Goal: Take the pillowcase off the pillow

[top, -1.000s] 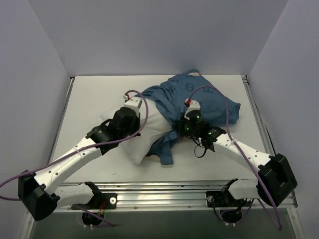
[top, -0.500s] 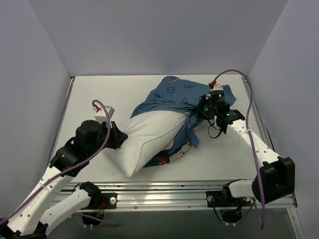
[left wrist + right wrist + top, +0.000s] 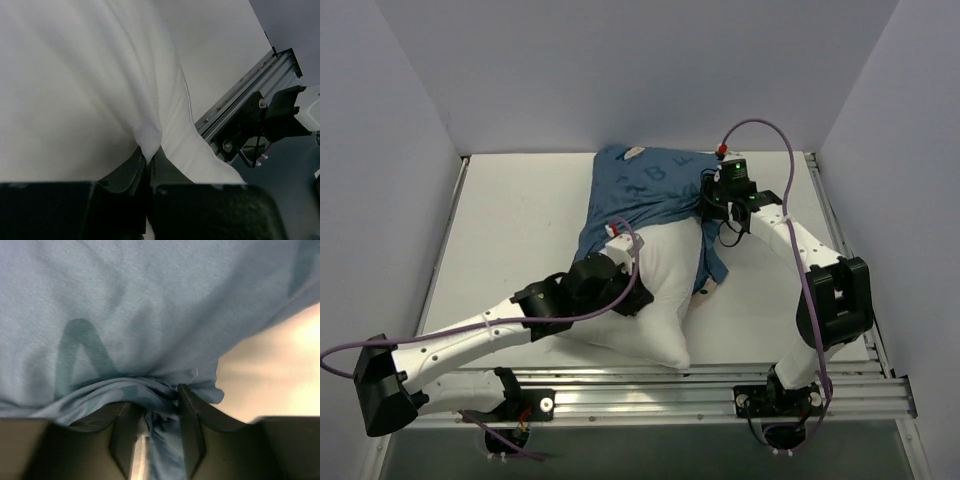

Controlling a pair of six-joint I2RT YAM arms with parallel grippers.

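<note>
The white pillow lies mid-table, its bare end toward the near edge. The dark blue pillowcase covers its far half and bunches toward the back. My left gripper is shut on a pinch of the pillow's white fabric, seen in the left wrist view as a fold running into the left gripper. My right gripper sits at the pillowcase's far right edge. In the right wrist view the right gripper has its jaws apart, with blue pillowcase folds lying loosely between them.
An aluminium rail runs along the table's near edge and shows in the left wrist view. Grey walls enclose the table on three sides. Bare white table lies left of the pillow, and more to its right.
The right gripper moved toward the back with the pillowcase and its jaws parted. The left gripper swung the pillow toward the near middle, still pinching it. More white pillow shows.
</note>
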